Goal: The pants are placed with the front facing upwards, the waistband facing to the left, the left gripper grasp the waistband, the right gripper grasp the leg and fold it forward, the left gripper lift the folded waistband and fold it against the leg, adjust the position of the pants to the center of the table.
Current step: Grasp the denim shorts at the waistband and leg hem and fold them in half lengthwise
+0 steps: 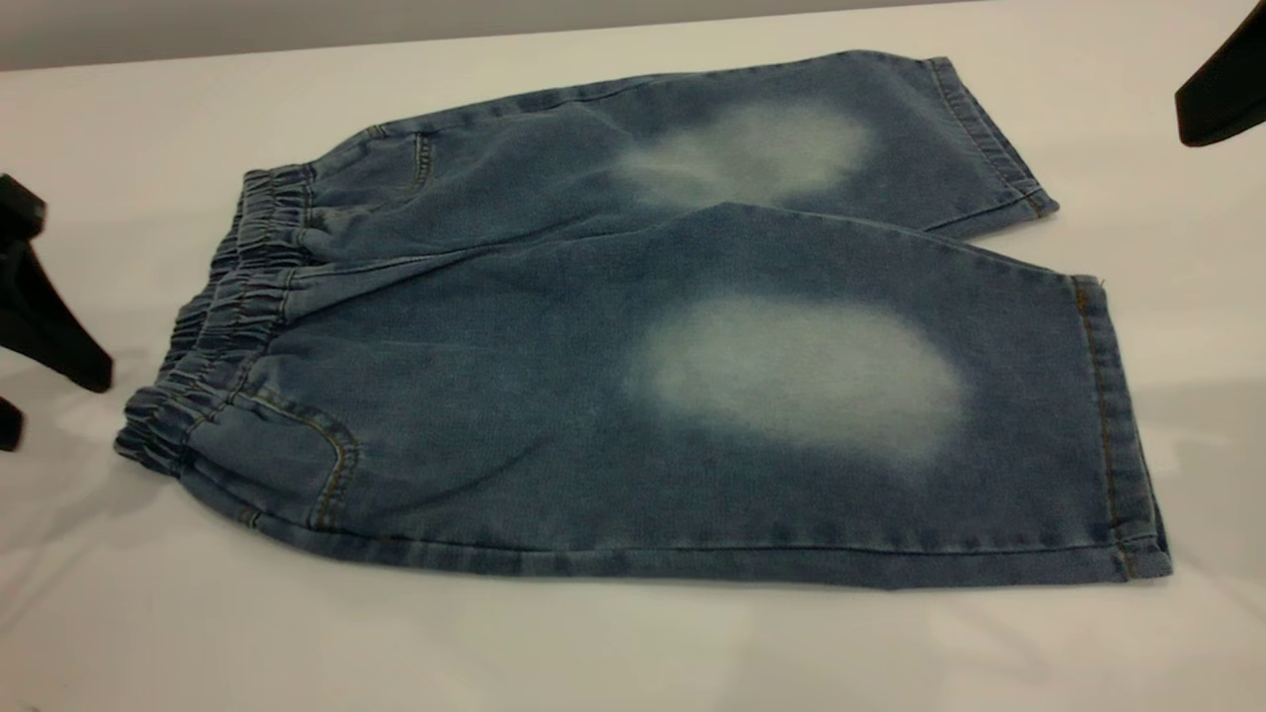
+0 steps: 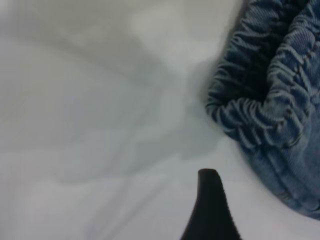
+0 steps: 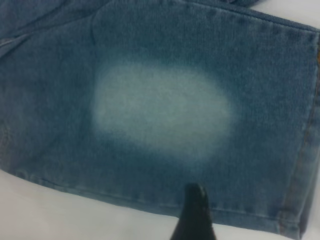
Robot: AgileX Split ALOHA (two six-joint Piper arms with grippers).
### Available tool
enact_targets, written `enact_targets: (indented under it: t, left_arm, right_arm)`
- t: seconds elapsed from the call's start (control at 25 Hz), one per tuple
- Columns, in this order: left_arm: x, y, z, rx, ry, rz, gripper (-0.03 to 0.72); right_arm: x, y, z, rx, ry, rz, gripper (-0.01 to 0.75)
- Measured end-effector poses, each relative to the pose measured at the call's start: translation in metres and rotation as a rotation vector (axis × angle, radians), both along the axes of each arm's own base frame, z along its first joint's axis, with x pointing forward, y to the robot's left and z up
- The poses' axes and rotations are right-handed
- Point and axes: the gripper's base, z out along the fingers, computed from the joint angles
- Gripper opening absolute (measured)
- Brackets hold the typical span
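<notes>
The blue denim pants (image 1: 554,396) lie flat on the white table (image 1: 633,653), front up, with both legs running to the right. Each leg carries a pale faded oval patch (image 1: 801,376). The gathered elastic waistband (image 1: 223,316) is at the left end, its crinkled folds filling one side of the left wrist view (image 2: 260,120). My left gripper (image 1: 49,405) hangs open just left of the waistband, apart from it; one black finger (image 2: 210,205) shows over bare table. My right gripper (image 1: 1221,94) is high at the far right, above the near leg (image 3: 160,110) close to its hem.
Bare white table surrounds the pants on all sides, with soft shadows at the left (image 2: 125,140). The table's far edge (image 1: 396,40) meets a grey wall at the back. Nothing else lies on the surface.
</notes>
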Motion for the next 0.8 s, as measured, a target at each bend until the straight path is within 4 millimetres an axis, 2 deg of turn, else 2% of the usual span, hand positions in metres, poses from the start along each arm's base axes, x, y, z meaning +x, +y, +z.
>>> enact_targets:
  t: [0.36, 0.6, 0.8]
  left_arm:
    - [0.023, -0.006, -0.023, -0.142, 0.009, 0.010, 0.466]
    - [0.023, -0.009, -0.037, -0.200, 0.093, 0.002, 0.466]
    - [0.024, -0.008, -0.038, -0.183, 0.091, 0.024, 0.466]
  right_arm:
    - [0.000, 0.001, 0.000, 0.005, 0.001, 0.007, 0.492]
    - [0.000, 0.001, 0.000, 0.004, 0.000, 0.009, 0.492]
    - [0.000, 0.001, 0.000, 0.004, 0.000, 0.009, 0.492]
